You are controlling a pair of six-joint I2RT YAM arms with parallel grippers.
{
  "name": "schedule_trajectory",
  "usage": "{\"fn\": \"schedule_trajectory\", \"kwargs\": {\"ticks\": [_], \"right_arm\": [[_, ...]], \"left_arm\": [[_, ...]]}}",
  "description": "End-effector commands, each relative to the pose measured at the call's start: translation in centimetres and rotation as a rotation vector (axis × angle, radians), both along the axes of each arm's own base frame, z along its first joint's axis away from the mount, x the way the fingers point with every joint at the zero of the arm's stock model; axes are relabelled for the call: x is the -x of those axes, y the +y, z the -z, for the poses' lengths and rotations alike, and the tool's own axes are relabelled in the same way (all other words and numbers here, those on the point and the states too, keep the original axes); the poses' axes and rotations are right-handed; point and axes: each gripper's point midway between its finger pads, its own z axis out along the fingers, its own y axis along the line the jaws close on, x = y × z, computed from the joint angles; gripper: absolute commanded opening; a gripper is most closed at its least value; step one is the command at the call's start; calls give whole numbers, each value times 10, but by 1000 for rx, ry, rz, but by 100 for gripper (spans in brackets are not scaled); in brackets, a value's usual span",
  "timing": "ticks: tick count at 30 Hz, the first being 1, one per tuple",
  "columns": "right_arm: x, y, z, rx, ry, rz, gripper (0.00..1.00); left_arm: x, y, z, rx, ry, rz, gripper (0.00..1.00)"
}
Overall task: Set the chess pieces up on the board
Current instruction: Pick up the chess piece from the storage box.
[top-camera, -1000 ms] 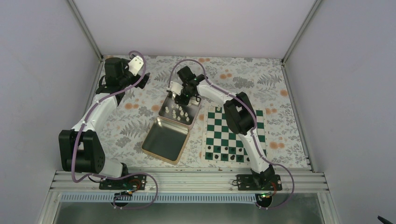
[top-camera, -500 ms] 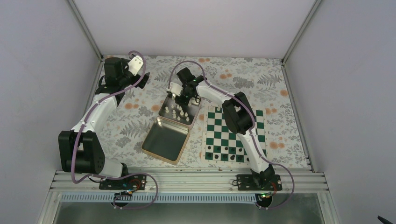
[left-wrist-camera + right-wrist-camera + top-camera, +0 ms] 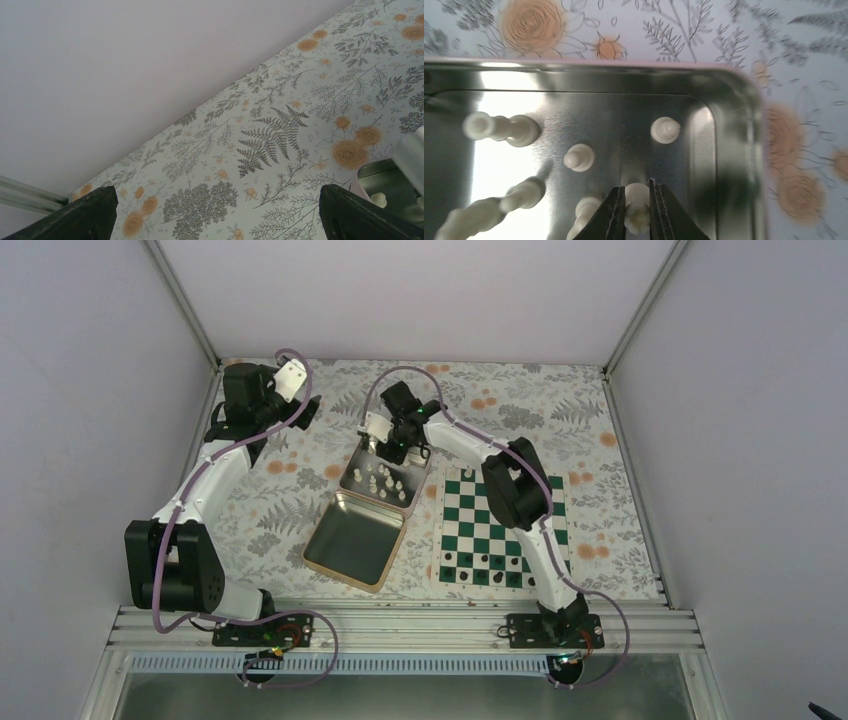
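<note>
Several cream-white chess pieces (image 3: 579, 157) lie and stand in one half of the open silver tin (image 3: 724, 130). My right gripper (image 3: 636, 192) reaches down into that half and is shut on one white piece (image 3: 637, 212), which sits pinched between the two fingers. From above, the right gripper (image 3: 393, 447) hangs over the tin's far end. The green and white board (image 3: 500, 530) lies to the right of the tin, with one white piece (image 3: 467, 472) at its far left corner. My left gripper (image 3: 220, 220) is open over bare cloth at the back left, holding nothing.
Small dark pieces (image 3: 480, 578) line the board's near row. The tin's other half (image 3: 357, 540) lies open toward the near side. A floral cloth (image 3: 300, 500) covers the table. White walls close in at the back and both sides.
The right gripper's fingers have closed around a white piece in the tin, and its wrist has shifted slightly. The left arm has not moved.
</note>
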Motion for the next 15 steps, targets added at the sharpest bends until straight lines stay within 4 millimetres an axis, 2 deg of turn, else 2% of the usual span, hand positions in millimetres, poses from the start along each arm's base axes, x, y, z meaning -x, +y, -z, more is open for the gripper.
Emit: {"fn": "schedule_trajectory", "kwargs": {"ticks": [1,4,5,8,11,14,15], "right_arm": [[3,0,-78,-78,-102,-5,9],[8,-15,-114,-116,-122,11,8],[10,-23,-132,-131,-140,21,8],[12,-57,-154,-131,-150,83,8],[11,-109,-162,-124,-145,181,9],[14,-173,-163,-110,-147,303,8],[17,-195,-171,-116,-163,344,8]], "left_arm": [[2,-5,-12,10,-31,19,100],[2,-4,-15,9,-37,16,100],[2,-4,-16,9,-38,15,100],[2,-4,-16,8,-38,14,100],[2,-4,-15,10,-38,17,100],[2,-6,-14,14,-35,26,100],[2,-6,-14,17,-34,28,100]]}}
